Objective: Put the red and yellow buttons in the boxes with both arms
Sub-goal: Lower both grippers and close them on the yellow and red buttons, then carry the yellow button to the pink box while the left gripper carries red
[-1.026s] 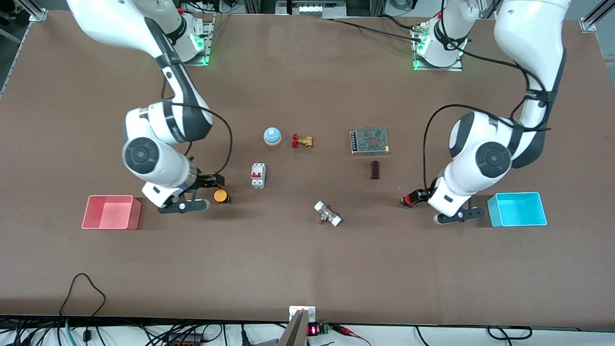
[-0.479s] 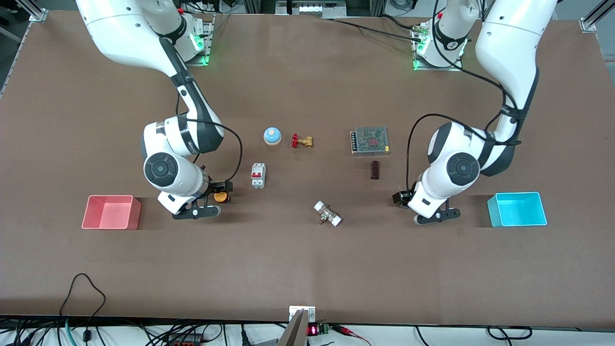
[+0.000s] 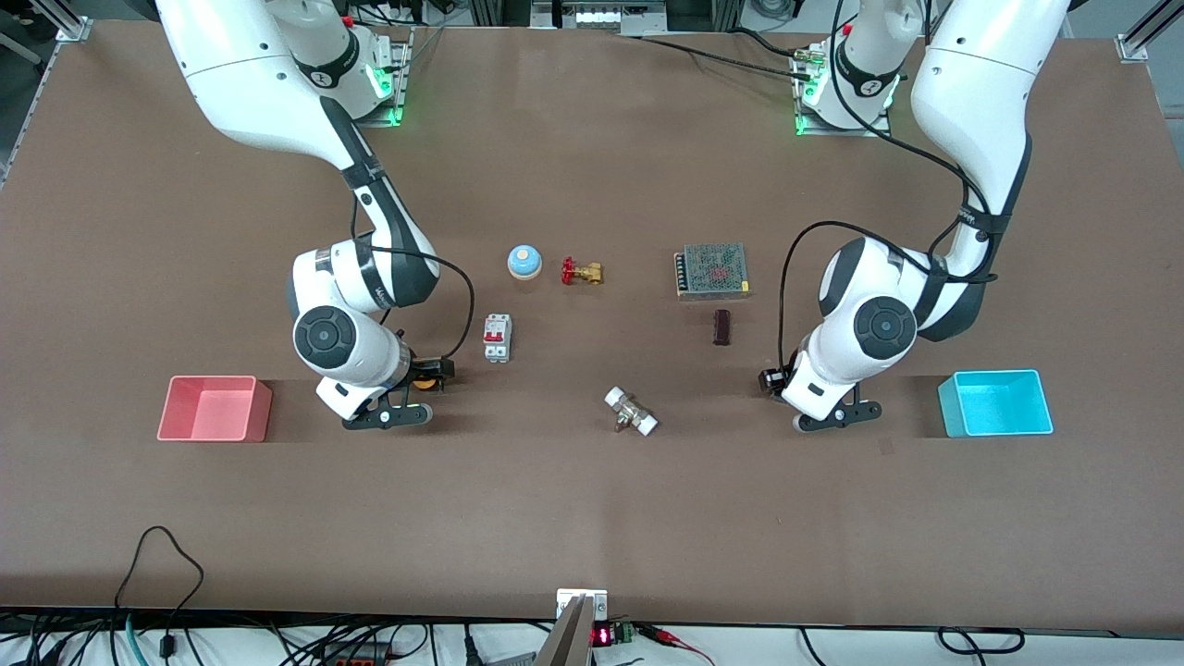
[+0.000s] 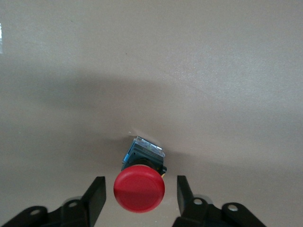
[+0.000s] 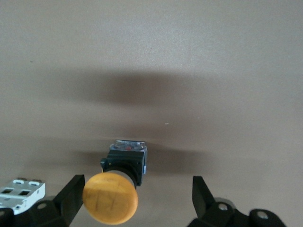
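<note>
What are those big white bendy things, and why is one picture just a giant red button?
They are two robot arms, each ending in a two-finger gripper. The wide picture looks down at the table from a high camera. The other two come from small cameras on the arms' wrists, so things look huge. The left gripper is open around the red button, and the right gripper is open around the yellow button. Nothing is held. The buttons go in the pink box and the cyan box. A blue bell sits on the table too.
</note>
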